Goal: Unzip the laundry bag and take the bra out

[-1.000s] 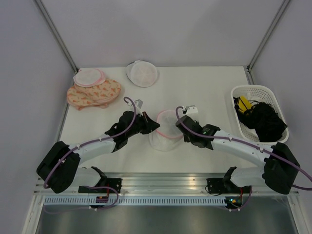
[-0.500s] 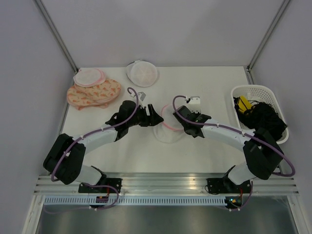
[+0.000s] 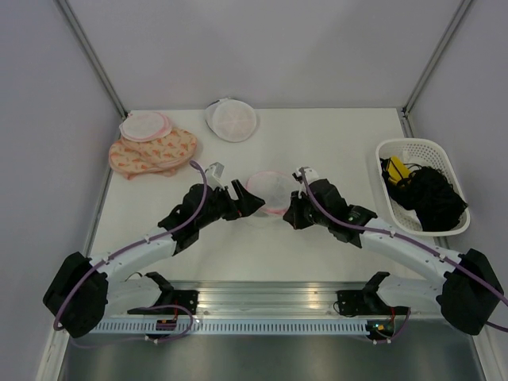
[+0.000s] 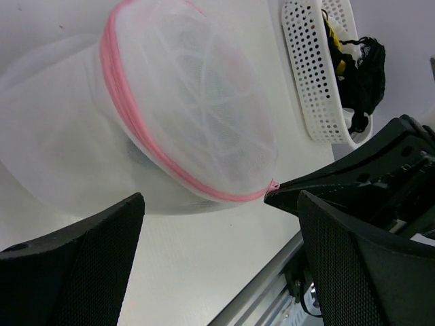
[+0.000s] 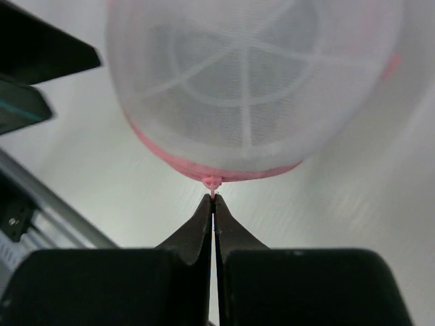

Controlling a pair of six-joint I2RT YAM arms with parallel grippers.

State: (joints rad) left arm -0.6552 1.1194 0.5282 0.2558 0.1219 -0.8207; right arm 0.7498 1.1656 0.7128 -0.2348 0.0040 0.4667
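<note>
The round white mesh laundry bag with a pink zipper rim (image 3: 268,193) sits mid-frame in the overhead view, apparently still zipped. The right gripper (image 5: 214,200) stays clenched on the pink zipper pull (image 5: 213,182) at its lower edge. The left gripper (image 3: 252,202) has just let go, its fingers (image 4: 75,272) spread wide and clear of the mesh. Nothing braces the bag now, so pulling the zipper would probably drag it.

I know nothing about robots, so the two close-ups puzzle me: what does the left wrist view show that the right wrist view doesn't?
Only the left wrist view: the white basket of dark clothes, and the left gripper spread wide, holding nothing. Only the right wrist view: the right gripper from behind, fingers pressed together. Both: the laundry bag, with the right gripper pinching its pink zipper pull.
</note>
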